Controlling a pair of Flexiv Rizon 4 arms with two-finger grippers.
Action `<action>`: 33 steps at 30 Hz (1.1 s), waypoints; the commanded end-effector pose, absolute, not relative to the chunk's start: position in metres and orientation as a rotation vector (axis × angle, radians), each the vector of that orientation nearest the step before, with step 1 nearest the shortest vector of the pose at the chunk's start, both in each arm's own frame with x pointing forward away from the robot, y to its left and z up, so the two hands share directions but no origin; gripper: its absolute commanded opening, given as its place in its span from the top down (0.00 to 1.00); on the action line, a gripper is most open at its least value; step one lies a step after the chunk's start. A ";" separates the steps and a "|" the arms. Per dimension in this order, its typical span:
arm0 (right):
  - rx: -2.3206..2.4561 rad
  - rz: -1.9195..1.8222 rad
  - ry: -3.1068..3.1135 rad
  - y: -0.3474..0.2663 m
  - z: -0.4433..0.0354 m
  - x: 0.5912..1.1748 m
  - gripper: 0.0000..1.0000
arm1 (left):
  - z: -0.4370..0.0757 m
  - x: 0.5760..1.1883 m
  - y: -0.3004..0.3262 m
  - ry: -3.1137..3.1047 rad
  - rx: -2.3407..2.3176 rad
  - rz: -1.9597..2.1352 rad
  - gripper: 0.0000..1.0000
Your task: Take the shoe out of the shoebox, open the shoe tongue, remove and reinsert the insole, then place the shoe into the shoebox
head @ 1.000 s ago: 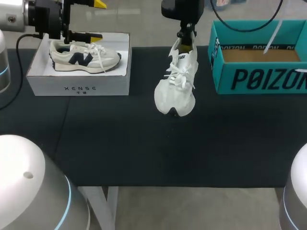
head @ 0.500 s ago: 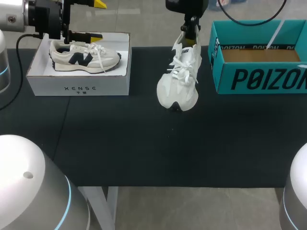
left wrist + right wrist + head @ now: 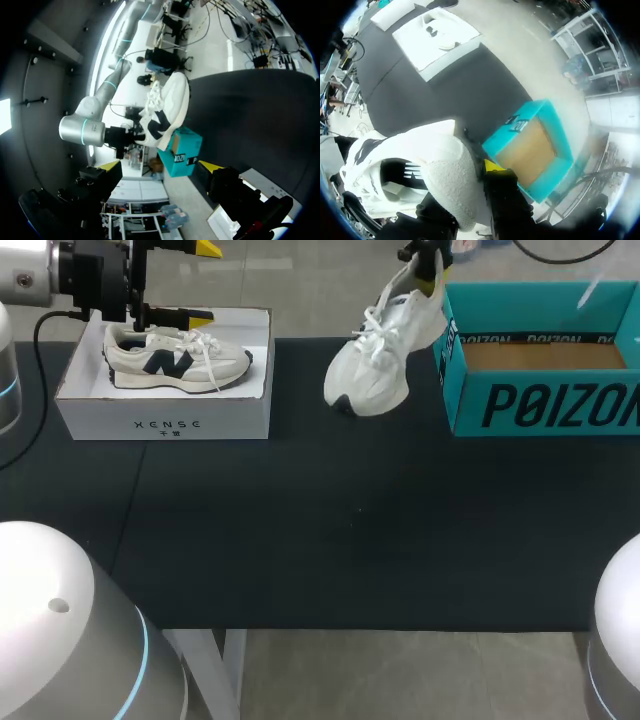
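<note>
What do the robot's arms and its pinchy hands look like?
The left arm and the right arm are fat, round tubes, shiny white-grey, with thin light-blue stripes at the joints. The left gripper is black and blocky, with two bright yellow fingertips. The right gripper is black with yellow too. A black cable loops off the left arm.

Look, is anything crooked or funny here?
Yes: the white shoe hangs in the air, tipped toe-down, pinched at its heel by the right jaws, beside the teal shoebox rather than in it. Nothing looks spilled or broken.
</note>
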State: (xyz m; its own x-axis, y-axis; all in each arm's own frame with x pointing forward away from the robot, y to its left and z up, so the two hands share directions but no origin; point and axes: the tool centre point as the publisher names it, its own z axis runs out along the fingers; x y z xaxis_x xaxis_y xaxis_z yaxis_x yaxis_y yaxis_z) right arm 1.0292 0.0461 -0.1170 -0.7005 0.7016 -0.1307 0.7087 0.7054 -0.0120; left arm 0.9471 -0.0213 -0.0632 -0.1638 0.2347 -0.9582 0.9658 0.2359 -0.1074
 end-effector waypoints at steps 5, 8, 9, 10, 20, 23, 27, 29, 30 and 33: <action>1.719 -0.034 2.564 -0.010 -0.114 1.078 1.00 | -0.063 0.948 -0.021 1.598 1.154 -1.005 0.00; 1.719 -0.034 2.564 -0.010 -0.114 1.078 1.00 | -0.063 0.948 -0.021 1.598 1.154 -1.005 0.00; 1.719 -0.034 2.564 -0.010 -0.114 1.078 1.00 | -0.063 0.948 -0.021 1.598 1.154 -1.005 0.00; 1.719 -0.034 2.564 -0.010 -0.114 1.078 1.00 | -0.063 0.948 -0.021 1.598 1.154 -1.005 0.00; 1.719 -0.034 2.564 -0.010 -0.114 1.078 1.00 | -0.063 0.948 -0.021 1.598 1.154 -1.005 0.00; 1.719 -0.034 2.564 -0.010 -0.114 1.078 1.00 | -0.063 0.948 -0.021 1.598 1.154 -1.005 0.00; 1.819 -0.107 2.438 -0.052 -0.132 1.100 1.00 | -0.063 0.948 -0.021 1.598 1.154 -1.005 0.00; 1.869 -0.118 2.383 -0.077 -0.136 1.111 1.00 | -0.063 0.948 -0.021 1.598 1.154 -1.005 0.00; 1.906 -0.135 2.364 -0.090 -0.138 1.116 1.00 | -0.063 0.948 -0.021 1.598 1.154 -1.005 0.00; 1.996 -0.140 2.271 -0.126 -0.138 1.126 1.00 | -0.063 0.948 -0.021 1.598 1.154 -1.005 0.00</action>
